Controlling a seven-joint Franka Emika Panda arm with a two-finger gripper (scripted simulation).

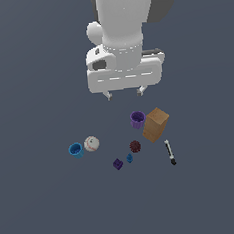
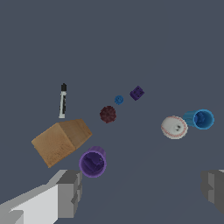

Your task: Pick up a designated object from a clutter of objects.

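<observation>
The end effector (image 2: 142, 190) shows two grey fingers (image 2: 70, 192) set wide apart, with nothing between them. Just beyond one finger stands a purple plastic cup (image 2: 92, 162), touching or nearly touching an upright brown wooden block (image 2: 61, 141). Past the block lies a thin white marker with a black end (image 2: 63, 101). A dark-red textured ball (image 2: 107, 114), a small blue piece (image 2: 118, 99) and a small purple block (image 2: 137, 92) lie in a loose row. A white baseball (image 2: 174, 127) rests against an upright blue cup (image 2: 200, 119).

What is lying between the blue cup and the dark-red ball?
In the exterior view, the white baseball lies between the blue cup and the dark-red ball, beside the cup.
</observation>
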